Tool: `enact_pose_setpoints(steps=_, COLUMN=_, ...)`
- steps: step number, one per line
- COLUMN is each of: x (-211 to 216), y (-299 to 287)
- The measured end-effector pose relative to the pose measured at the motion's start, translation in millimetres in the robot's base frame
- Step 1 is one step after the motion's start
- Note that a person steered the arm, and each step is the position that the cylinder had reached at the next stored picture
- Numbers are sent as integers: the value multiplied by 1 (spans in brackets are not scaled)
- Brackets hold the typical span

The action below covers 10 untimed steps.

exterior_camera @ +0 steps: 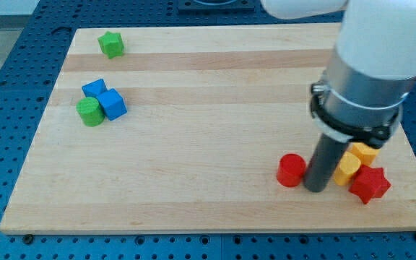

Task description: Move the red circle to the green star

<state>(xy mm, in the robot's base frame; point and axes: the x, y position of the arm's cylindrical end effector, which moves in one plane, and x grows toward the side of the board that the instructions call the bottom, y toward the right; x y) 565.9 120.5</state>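
- Far up and to the left of my tip, the green star (110, 44) waits near the board's top edge; a green round block (89, 112) and two blue blocks (104, 99) sit lower
- The red circle (291, 170) lies just left of my tip, seemingly touching
- My tip (315, 188), a bare rod with no jaws, stands right of the circle, placed to shove it leftward
- Right of it crowd yellow blocks (354, 162) and a red star (369, 183)

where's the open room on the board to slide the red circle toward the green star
The wide middle is bare, from the red circle up-left to the green star. Crowded spots: bottom right, where my tip sits beside the circle, yellow blocks and red star; and the left, with blue blocks and green circle.
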Motion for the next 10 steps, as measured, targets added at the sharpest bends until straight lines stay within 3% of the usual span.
enact_pose_setpoints(steps=1, x=-34, y=-37)
enact_pose_setpoints(steps=3, x=-53, y=-125)
enact_pose_setpoints(steps=5, x=-129, y=-173)
enact_pose_setpoints(steps=7, x=-190, y=-161)
enact_pose_setpoints(steps=9, x=-218, y=-118)
enact_pose_setpoints(steps=10, x=-241, y=-133)
